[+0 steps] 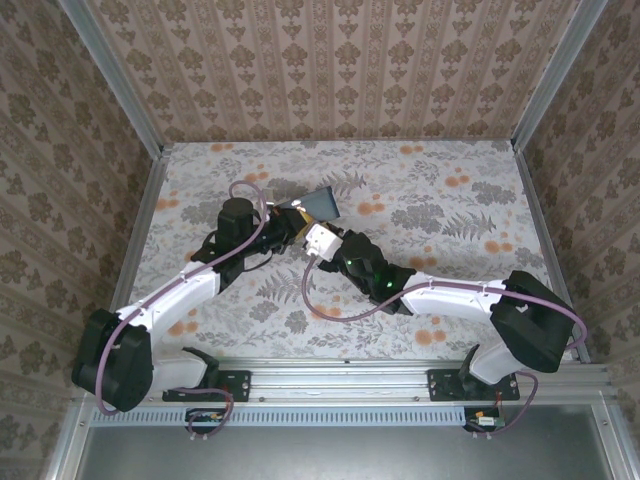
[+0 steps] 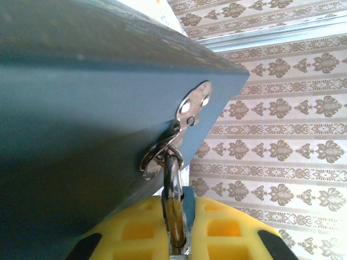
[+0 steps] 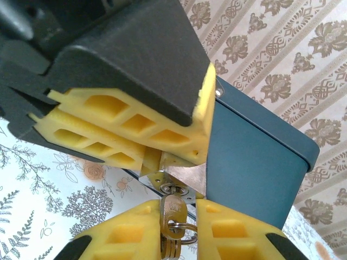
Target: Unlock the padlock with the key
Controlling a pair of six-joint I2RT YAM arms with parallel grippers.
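1. The padlock (image 3: 181,176) hangs at the edge of the blue tin (image 3: 249,157), with its brass body clamped between the yellow fingers (image 3: 124,114) of the left tool (image 3: 168,162).
2. The key (image 3: 172,207) points up into the keyhole on the padlock's underside. More keys and a ring hang just below it.
3. The right tool (image 3: 177,216) has its 2 yellow fingers closing around the key's head, 1 on each side.
4. The left wrist view adds the link: the thin shackle (image 2: 172,179) rises from between the left tool's fingers and passes through the silvery hasp (image 2: 192,105) riveted to the tin's wall.
5. The tin's inside is hidden in all 3 views.
6. The top view places it all: both arms reach inward and meet at the tin (image 1: 322,203), a dark wedge near the middle of the flower-patterned worktop (image 1: 450,290).
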